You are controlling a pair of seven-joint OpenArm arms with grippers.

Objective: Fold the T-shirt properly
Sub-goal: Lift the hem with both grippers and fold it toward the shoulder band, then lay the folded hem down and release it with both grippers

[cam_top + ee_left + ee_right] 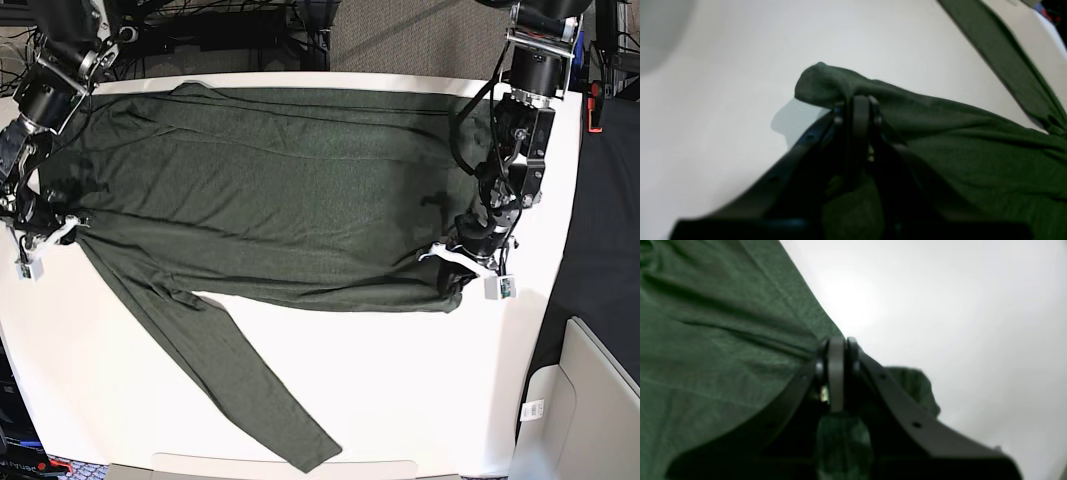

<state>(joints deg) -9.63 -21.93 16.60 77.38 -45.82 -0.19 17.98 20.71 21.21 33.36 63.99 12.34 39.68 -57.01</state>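
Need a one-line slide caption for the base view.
Both claws, left and right, shut on opposite ends of the long-sleeved shirt, spread across the white table.

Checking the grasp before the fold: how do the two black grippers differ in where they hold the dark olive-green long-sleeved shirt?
The left gripper pinches the dark olive-green long-sleeved shirt at a bunched corner, on the base view's right. The right gripper pinches a taut, straighter edge on that view's left, near the sleeve. Both are shut on fabric above the white table.
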